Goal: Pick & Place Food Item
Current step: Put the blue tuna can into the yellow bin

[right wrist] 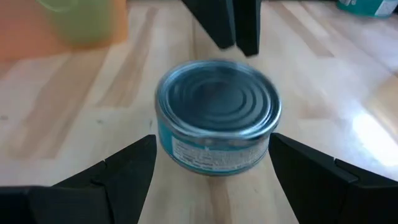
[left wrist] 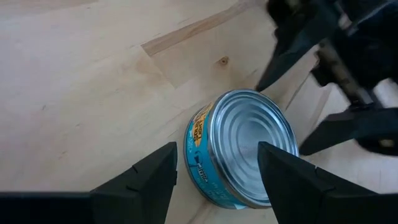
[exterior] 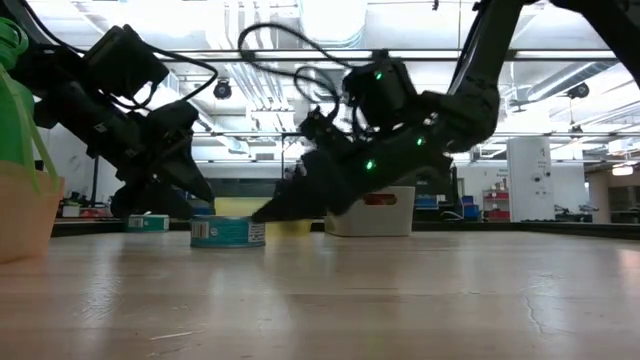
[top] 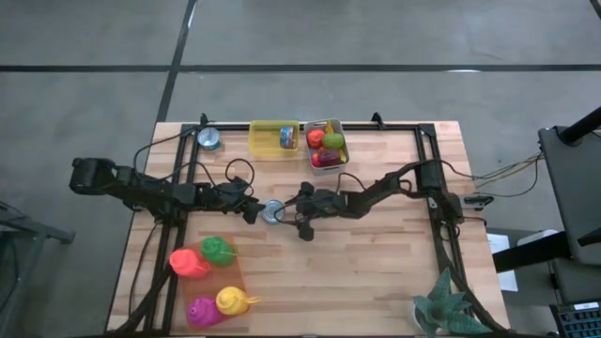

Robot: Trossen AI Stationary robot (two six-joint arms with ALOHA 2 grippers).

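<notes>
High view: can [top: 273,212] sits mid-desk, left gripper [top: 254,212] and right gripper [top: 292,212] flanking it, both jaws apart, gripping nothing. Closing together risks colliding or knocking it sideways.

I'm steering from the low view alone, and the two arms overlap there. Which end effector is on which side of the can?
Observer: From above, the left end effector is on the left side of the can, and the right end effector is on its right.
Operator: Is either one gripping it?
Observer: Not the right. Its wrist view shows its fingers apart, with the can just past their tips.
Operator: And the left?
Observer: Its fingers are apart too, and the can stands just past their tips, not clamped.
</notes>
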